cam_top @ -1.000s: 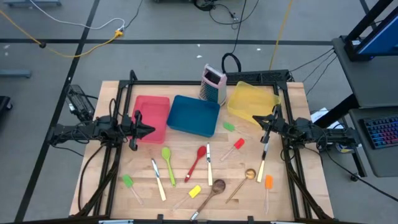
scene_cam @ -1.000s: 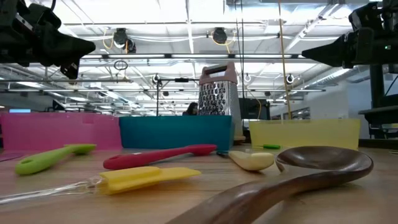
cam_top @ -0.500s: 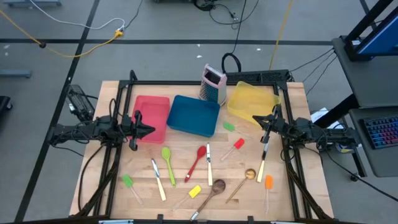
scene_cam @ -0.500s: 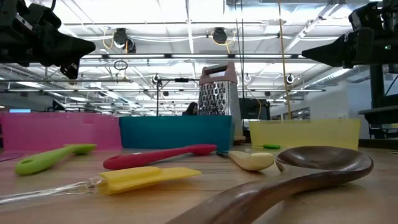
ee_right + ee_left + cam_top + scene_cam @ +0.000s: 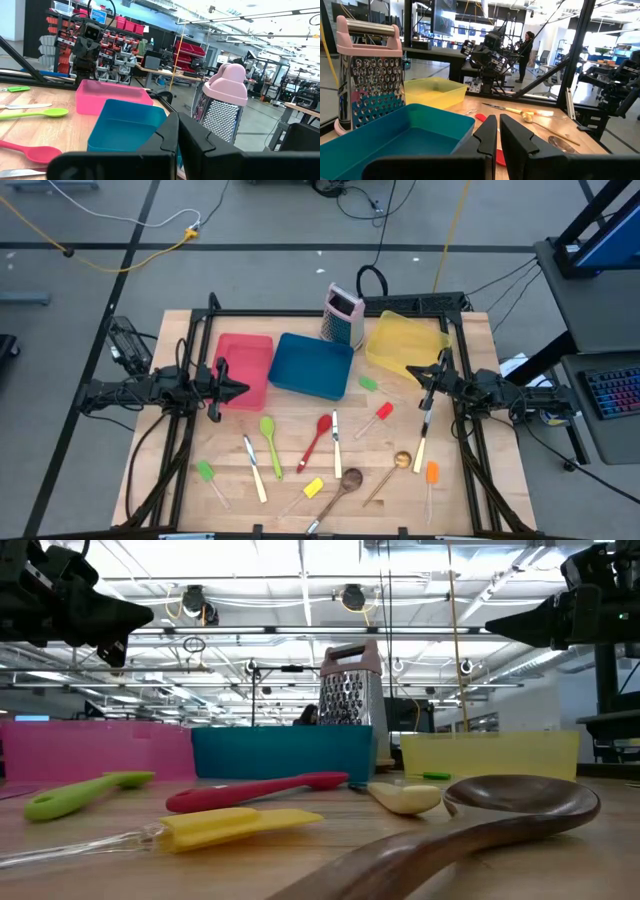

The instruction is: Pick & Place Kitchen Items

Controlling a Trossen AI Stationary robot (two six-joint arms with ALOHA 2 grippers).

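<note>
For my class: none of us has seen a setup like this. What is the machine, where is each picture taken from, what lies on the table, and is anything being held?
It is a robot with two dark arms at a wooden table. One picture looks straight down, one looks level across the tabletop, and one comes from each wrist. The left claw hangs over the pink tray; the right claw hangs by the yellow tray. Both are shut and hold nothing. A blue tray and a grater stand at the back. Small spoons and spatulas lie loose in front, such as a red spoon.
</note>
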